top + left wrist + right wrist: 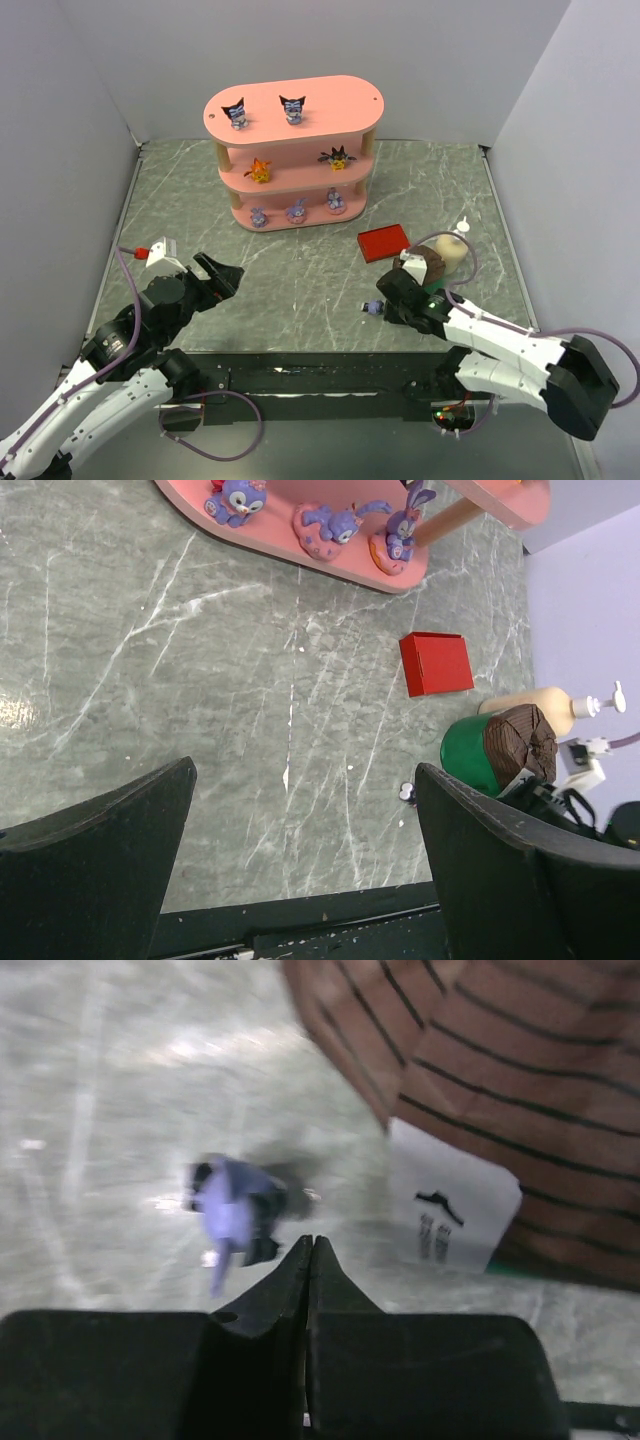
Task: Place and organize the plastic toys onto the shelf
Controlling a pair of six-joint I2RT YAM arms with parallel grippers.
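My right gripper (311,1245) has its fingers pressed flat together with nothing between them. The last toy (235,1215), the dark one with a lilac face, lies on the table just ahead of the tips and a little to their left. The wrist view is too blurred to say whether it touches them. The first risk as I see it is that lifting now brings up nothing at all. Pushing forward with the tips together is worse, since it would shove the small, light toy across the smooth table and further left, out of easy reach. Reopening this close could flick it sideways, because one finger would swing straight into it. The green cylinder (520,1070) sits close ahead on the gripper's right, so any correction that drifts right could bump it or tip it. The toy seems to lie on its side, and a pinch on it may land on an ear or a limb and slip on the way up. The shelf (330,100) is well ahead and to the left and already carries seven toys, so a careless set-down could topple a neighbour. My left gripper (222,275) hangs wide apart and empty, well off to the right gripper's left.
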